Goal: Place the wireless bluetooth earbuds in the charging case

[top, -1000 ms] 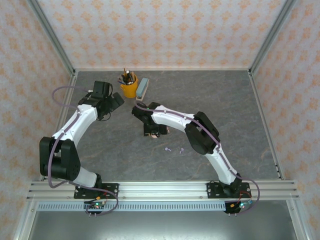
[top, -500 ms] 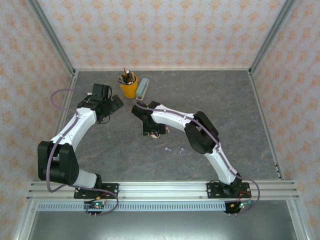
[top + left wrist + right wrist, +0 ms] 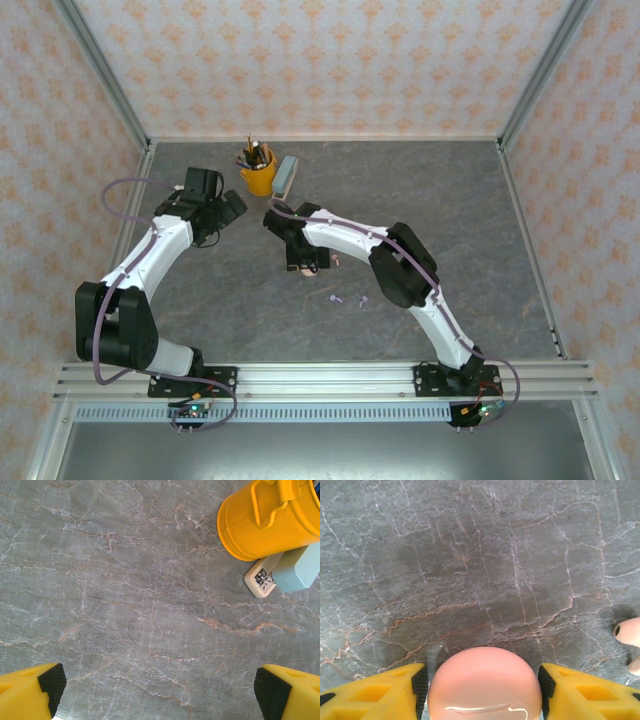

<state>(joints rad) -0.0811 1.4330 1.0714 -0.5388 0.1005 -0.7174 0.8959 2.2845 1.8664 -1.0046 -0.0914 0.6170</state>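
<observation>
Tabletop point(image 3: 460, 210), grey and veined, carries everything here. Near its middle the right claw point(image 3: 305, 264) points down over a pink disc point(image 3: 485, 682), a smooth round dome lying on the surface. In the right wrist view the two yellow fingers point(image 3: 375, 692) stand one on each side of the disc, their black pads right at its rim. Whether the pads press on it or stop just short cannot be told. The dome's top is plain and glossy, with a thin line of reflected light near its lower edge.

To the right of the disc in that view, at the picture's edge, lies one pale pink bud point(image 3: 627, 632), cut off by the frame. Its upper part shows a small dark hole at its tip. It rests on the tabletop, apart from the disc and outside the fingers. From above, a pink speck shows just beside the right claw.

Nearer the arms' bases lie a lilac bud point(image 3: 337, 298) and a second lilac bud point(image 3: 362, 301) close beside it. Both are loose on the tabletop and apart from the disc.

The left claw point(image 3: 160, 692) hovers over the far left part of the tabletop with its fingers wide apart and grey surface between them. Ahead of it in the left wrist view stands a yellow cup point(image 3: 270, 517) with a handle. From above, the cup holds pencils point(image 3: 255, 153). Just beside the cup lies a blue-grey block point(image 3: 300, 570) with a white piece at one end, near the back edge.
</observation>
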